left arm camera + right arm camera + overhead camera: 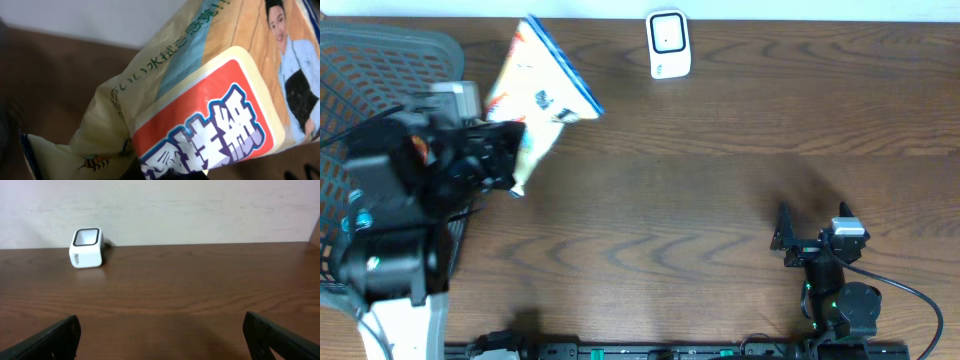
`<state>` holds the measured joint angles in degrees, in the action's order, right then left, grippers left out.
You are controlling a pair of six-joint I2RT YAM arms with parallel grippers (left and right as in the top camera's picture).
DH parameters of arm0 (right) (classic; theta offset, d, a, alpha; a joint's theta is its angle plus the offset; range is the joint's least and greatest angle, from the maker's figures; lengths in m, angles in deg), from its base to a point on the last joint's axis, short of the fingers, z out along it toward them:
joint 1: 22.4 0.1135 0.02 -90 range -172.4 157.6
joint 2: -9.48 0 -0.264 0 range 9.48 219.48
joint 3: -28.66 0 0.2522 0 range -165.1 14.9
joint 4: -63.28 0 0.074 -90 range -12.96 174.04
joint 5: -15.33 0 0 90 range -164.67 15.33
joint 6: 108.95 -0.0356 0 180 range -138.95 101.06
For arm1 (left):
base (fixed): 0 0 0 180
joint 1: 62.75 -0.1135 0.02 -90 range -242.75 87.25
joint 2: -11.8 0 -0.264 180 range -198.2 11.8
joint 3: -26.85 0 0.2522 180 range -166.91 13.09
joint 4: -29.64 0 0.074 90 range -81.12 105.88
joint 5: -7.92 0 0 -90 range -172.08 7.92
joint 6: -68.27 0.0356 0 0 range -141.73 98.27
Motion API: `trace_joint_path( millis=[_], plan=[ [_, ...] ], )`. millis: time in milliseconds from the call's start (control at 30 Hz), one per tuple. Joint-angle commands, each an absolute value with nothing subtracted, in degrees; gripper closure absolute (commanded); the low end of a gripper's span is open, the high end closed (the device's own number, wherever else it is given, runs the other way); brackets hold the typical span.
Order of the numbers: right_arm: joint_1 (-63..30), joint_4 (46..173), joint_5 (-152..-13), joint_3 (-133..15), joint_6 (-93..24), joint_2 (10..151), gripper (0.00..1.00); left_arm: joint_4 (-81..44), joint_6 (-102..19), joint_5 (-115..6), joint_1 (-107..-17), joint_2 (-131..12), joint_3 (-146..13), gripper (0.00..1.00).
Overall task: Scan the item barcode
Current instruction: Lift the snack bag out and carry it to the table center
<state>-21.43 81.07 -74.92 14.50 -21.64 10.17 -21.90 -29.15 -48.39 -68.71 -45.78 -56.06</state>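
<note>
Gripping the packet (542, 88) near its middle, the left gripper (516, 152) has its fingers pressed together on the crumpled plastic, so the rest of the bag stands free above the table (700, 190) near the far left corner. This hold seems chosen on purpose: a pinch near the middle leaves both broad faces partly uncovered, and one of them should carry the barcode. In the left wrist view the printed front, with a red label and a person's portrait, fills the picture. No barcode shows there, so it is probably on the other face or outside the view.

The scanner (669, 44), a small white block, stands at the far edge of the table, about the middle, well apart from the packet. Its window looks upward, which suits an item passed over it from above. A grey mesh basket (380, 60) sits at the left edge, probably to receive or supply items.

The right gripper (813, 225) rests close to the near edge on the right side, jaws wide apart and empty, out of the way. The scan is not yet done: the packet has to travel to the scanner and turn its barcode toward the window.
</note>
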Motion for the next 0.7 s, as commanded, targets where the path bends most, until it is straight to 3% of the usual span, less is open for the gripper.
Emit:
trace_joint_path(
  millis=[0, 333, 667],
  plan=[
    [-22.0, 81.31, -74.62, 14.59, -20.99, 9.8, 0.01, -23.24, -27.73, -57.78, -63.29, -49.83, -57.32, 0.93],
    [-22.0, 81.31, -74.62, 14.59, -21.01, 9.8, 0.01, -24.15, -27.77, -68.08, -51.46, -64.27, -57.32, 0.93],
    [-22.0, 81.31, -74.62, 14.59, -20.99, 9.8, 0.01, -24.05, -27.75, -69.32, -50.13, -75.14, -56.82, 0.93]
  ],
)
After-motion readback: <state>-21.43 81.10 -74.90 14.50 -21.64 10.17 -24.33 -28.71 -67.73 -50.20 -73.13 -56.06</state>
